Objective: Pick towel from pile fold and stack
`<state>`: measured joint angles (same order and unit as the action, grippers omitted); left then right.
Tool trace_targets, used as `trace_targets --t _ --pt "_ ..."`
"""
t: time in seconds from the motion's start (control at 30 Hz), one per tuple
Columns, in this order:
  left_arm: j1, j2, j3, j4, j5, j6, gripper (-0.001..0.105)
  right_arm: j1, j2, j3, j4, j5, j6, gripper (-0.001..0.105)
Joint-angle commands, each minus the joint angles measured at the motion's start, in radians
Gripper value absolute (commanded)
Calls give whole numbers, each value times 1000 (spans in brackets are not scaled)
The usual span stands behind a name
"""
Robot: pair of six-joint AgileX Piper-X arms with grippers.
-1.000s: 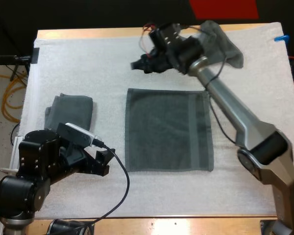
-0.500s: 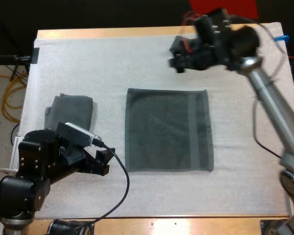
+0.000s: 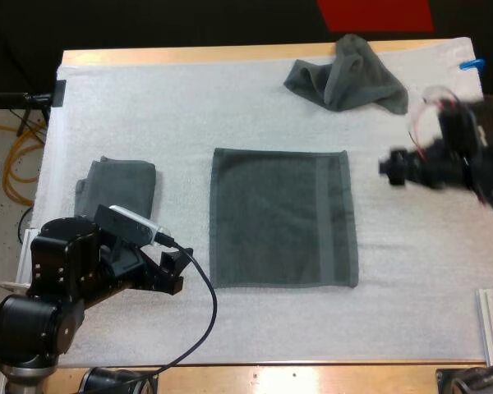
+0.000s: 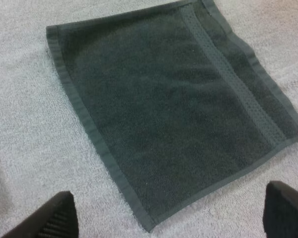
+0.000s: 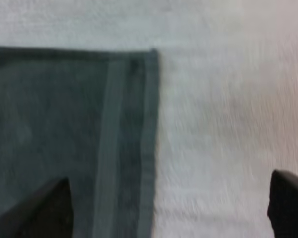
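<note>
As the right claw (image 3: 389,170) gapes, 1 towel (image 3: 283,217) lies flat.

Flat towel (image 3: 283,217) ctr, crumpled towel (image 3: 349,74) far, stack (image 3: 119,180) left.

Robot lab, white mat (image 3: 189,107) on wooden table (image 3: 189,55), orange cables (image 3: 16,156) (coiled) on floor (image 3: 0,230)
</note>
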<state>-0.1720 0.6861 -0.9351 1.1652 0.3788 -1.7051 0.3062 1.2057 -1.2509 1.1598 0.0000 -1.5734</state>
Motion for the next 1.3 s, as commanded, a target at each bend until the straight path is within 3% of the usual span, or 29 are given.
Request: trace_targets --t 0.0,0.2,0.4,0.67,1.17,1.27 --pt "1 -7 -7 -11 -8 -3 73 -8 -35 52 -17 0 16 76" --pt "1 -7 -7 -11 -8 -18 73 -8 -251 352 -61 -28 161 76" --pt "1 -7 -7 -11 -8 -17 73 -8 -327 599 -197 -216 337 76" --pt "1 -7 -7 -11 -8 -17 73 -8 -239 883 -681 -490 614 76" --pt "1 -7 -7 -11 -8 -17 73 -8 129 915 -1002 -731 658 76" --pt "1 -7 -7 -11 -8 -17 73 -8 150 916 -1016 -723 658 65"
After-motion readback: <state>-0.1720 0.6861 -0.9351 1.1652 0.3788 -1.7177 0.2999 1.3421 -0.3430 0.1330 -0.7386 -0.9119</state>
